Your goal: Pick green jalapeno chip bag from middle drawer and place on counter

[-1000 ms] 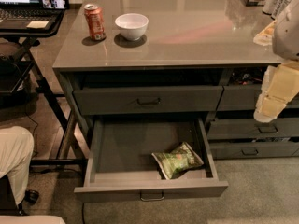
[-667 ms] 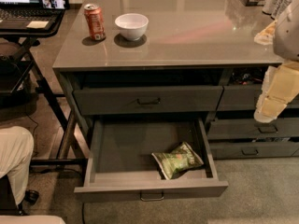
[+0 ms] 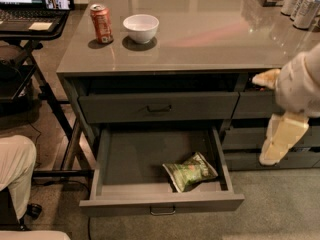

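The green jalapeno chip bag (image 3: 190, 171) lies flat in the front right part of the open middle drawer (image 3: 160, 203), which is pulled out below a closed drawer. The glossy grey counter (image 3: 200, 44) spans the top of the cabinet. My gripper (image 3: 272, 153) hangs on the pale arm at the right edge, pointing down in front of the right drawer stack. It is to the right of the open drawer and above the bag's level, touching nothing.
A red soda can (image 3: 101, 23) and a white bowl (image 3: 141, 28) stand on the counter's left part. Several cans (image 3: 302, 4) stand at its far right corner. A black laptop desk (image 3: 30, 21) is at the left. A person's leg (image 3: 15, 171) is at the lower left.
My gripper has come down and slightly left along the right drawer stack. The bag, drawer, can and bowl have not moved.
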`<state>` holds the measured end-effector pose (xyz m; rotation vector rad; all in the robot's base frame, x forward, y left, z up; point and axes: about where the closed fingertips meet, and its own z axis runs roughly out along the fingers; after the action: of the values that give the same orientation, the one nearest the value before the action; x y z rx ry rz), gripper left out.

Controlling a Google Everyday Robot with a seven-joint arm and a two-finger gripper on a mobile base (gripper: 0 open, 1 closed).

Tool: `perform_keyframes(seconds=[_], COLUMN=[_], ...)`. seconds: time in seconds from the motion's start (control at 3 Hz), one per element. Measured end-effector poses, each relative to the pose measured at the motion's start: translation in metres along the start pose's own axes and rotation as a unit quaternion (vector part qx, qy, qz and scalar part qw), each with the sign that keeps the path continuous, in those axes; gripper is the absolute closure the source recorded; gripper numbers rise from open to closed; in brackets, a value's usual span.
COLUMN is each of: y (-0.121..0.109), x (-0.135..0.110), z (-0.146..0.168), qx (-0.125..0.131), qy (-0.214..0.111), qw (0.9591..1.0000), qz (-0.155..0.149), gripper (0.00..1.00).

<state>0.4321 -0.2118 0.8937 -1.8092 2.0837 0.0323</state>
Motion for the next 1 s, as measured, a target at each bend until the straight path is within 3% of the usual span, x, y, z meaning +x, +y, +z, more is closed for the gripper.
perform_keyframes(seconds=[0.33, 0.67, 1.0], y=[0.024, 0.032, 0.020], x=[0.018, 0.034, 0.035], z=[0.058, 0.124, 0.179], qx=[-0.005, 0.004, 0.017], qy=[-0.032, -0.053, -0.086], qw=[0.9989, 0.9974, 0.9942], qz=[-0.033, -0.050, -0.063], gripper=[0.00, 0.00, 0.00])
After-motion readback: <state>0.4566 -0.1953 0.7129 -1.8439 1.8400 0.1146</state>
